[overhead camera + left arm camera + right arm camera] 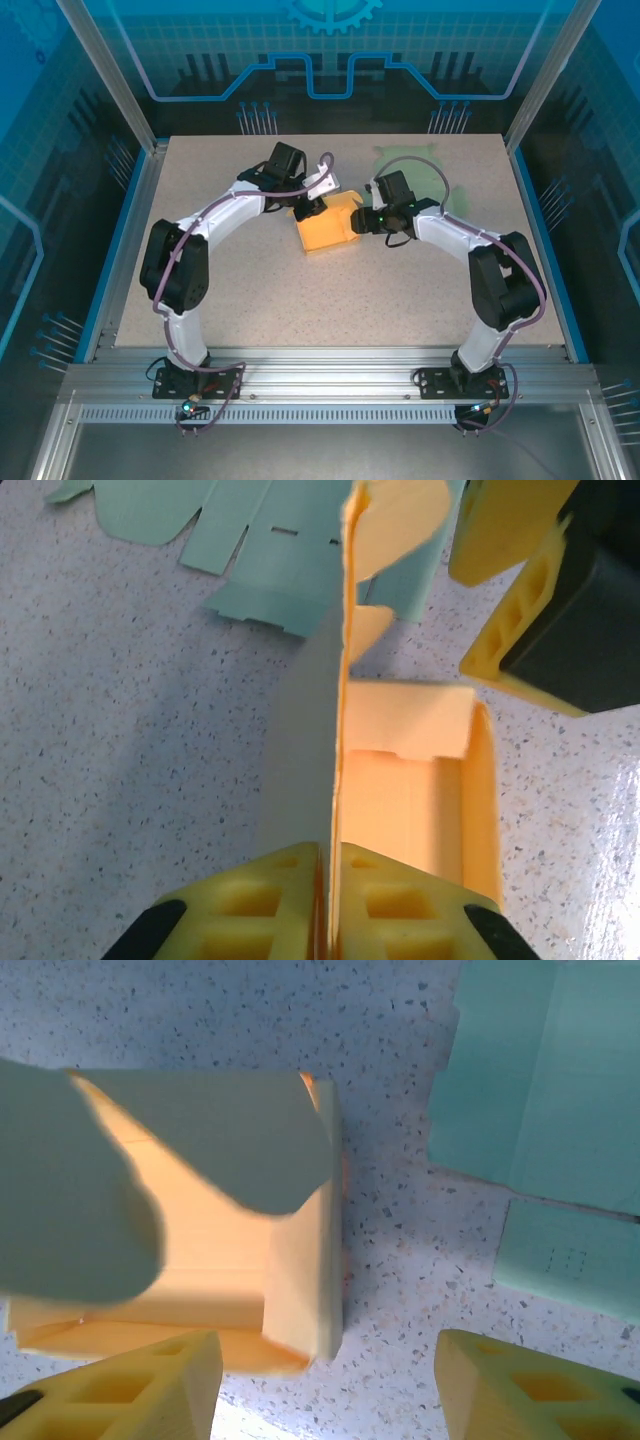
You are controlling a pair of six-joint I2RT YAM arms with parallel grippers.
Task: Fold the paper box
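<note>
**Walls up, lid not yet closed**

The table (250,290) carries two things. The left arm (215,225) and right arm (470,240) both reach in to its middle. The box (328,235) sits there, a little toward the far side and well apart from every table edge. A flat green sheet (415,170) lies beyond it to the right. It is near the box, and the top view does not show whether they touch.

The body of the box looks formed. In the wrist views its walls stand as an open orange tray, with an end flap (410,720) folded in across one end. The lid (300,760) stands upright, grey outside and orange inside. The rounded tuck flap (400,520) at its top is not yet bent over. I judge the task past halfway. What is left is to swing the lid down over the tray and push the tuck flap in.

The left claw (330,900) is clenched on the upper part of the lid, one pad on each face. The right claw (330,1380) is released with its fingers partly apart. The box's corner lies just ahead of the gap and is not touched as far as I can tell. One of its fingers (520,590) hangs just beside the right end of the box.

Room is tight over the box, between the two claws. The table is open on the near side and to the left. The sheet's edge, close by on the far right, lies flat on the table.
</note>
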